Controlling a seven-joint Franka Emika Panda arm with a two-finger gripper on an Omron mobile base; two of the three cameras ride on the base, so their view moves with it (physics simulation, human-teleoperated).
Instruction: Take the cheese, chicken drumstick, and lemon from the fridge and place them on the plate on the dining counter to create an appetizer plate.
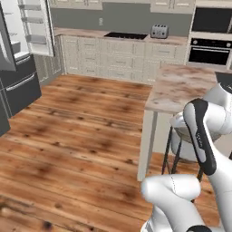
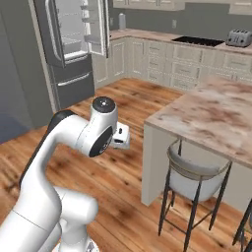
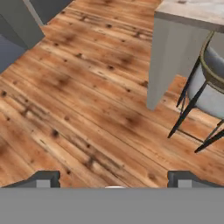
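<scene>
Fridge (image 2: 74, 44) open at the far side of the kitchen; dining counter (image 2: 216, 118) near the robot.
The fridge doors stand open on white shelves, well apart from the marbled counter, beneath which a grey stool (image 2: 189, 179) is tucked. The gripper (image 3: 113, 178) hangs over bare wooden floor (image 3: 87, 109), fingers spread wide, holding nothing.

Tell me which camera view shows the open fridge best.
The right base view: the fridge stands at upper left with a door swung open, white interior and shelves visible. The left base view catches its dark front and an open door at the left edge. The hand view faces floor and counter.
</scene>
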